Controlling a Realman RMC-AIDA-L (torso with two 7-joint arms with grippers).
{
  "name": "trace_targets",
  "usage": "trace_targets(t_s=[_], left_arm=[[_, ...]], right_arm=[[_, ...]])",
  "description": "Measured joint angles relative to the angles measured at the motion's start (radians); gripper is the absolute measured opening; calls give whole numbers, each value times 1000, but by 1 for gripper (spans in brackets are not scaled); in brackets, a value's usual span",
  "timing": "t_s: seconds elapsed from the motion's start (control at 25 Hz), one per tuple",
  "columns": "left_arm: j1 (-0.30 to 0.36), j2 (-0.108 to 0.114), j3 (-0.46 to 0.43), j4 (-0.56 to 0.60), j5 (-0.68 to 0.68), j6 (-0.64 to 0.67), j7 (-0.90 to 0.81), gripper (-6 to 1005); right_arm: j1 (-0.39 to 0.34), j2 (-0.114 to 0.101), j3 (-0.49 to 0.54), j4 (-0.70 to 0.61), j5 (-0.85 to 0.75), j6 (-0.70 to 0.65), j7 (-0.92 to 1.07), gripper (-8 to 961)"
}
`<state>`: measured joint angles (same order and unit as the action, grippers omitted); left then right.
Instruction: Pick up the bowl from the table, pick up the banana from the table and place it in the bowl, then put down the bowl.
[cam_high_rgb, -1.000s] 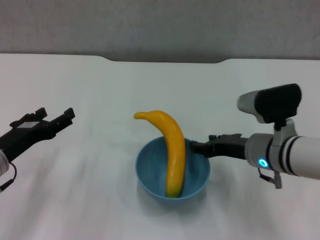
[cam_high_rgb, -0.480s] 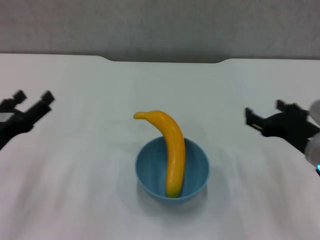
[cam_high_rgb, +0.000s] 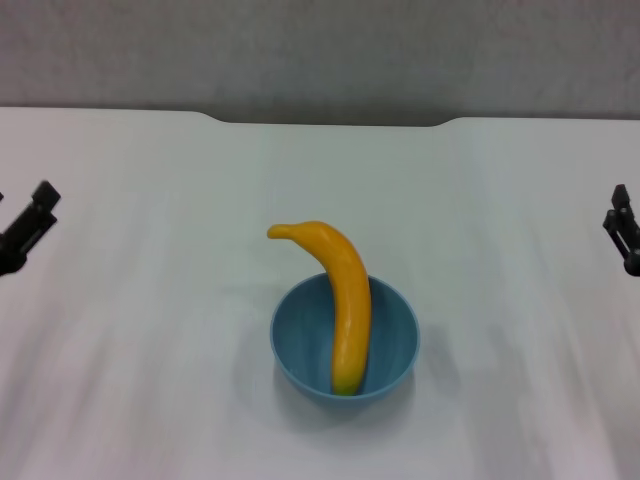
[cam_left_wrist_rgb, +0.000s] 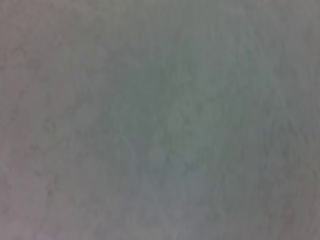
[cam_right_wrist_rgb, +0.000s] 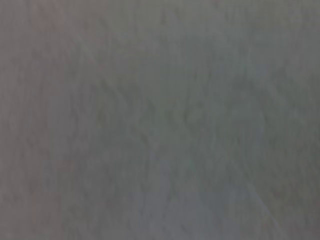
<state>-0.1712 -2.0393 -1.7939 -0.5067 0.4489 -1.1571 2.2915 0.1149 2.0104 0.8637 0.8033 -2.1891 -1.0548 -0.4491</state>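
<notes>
While the bowl (cam_high_rgb: 345, 345) sat on the table (cam_high_rgb: 160, 380) near the front centre, both arms had drawn back to the edges of the head view. One second before, the right gripper (cam_high_rgb: 623, 235) had been at the bowl's right rim; half a second before, it was already well clear of it. It now showed only as dark fingers at the far right edge, well apart from the bowl. The left gripper (cam_high_rgb: 25, 228) had likewise withdrawn to the far left edge. Whether either pair of fingers was spread or pressed together could not be told from the little that showed.

The banana (cam_high_rgb: 335, 295) leaned in the bowl, its lower end on the bowl's floor and its stem end reaching out over the far rim. Bowl and banana had not shifted across the three head pictures. Judged from this, the bowl had been set down and released, and the task appeared complete.

Only the head view showed the bowl, the banana and the grippers. Both wrist views showed nothing but a plain grey surface.
</notes>
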Motion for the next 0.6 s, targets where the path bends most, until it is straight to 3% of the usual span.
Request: trace_targets(t_s=[0.2,0.44,0.6], left_arm=[[-28,-3,8,84,-2,4,94,894],[-83,-4,-2,225,-89,5,170,894],[-79,-4,-2,232,-126,20,215,894]], right_arm=[[68,4,-80,-208,3,-151,192,868],[99,5,-89,-316,6,-165,316,868],[105,4,-78,-354,7,-171,334,868]])
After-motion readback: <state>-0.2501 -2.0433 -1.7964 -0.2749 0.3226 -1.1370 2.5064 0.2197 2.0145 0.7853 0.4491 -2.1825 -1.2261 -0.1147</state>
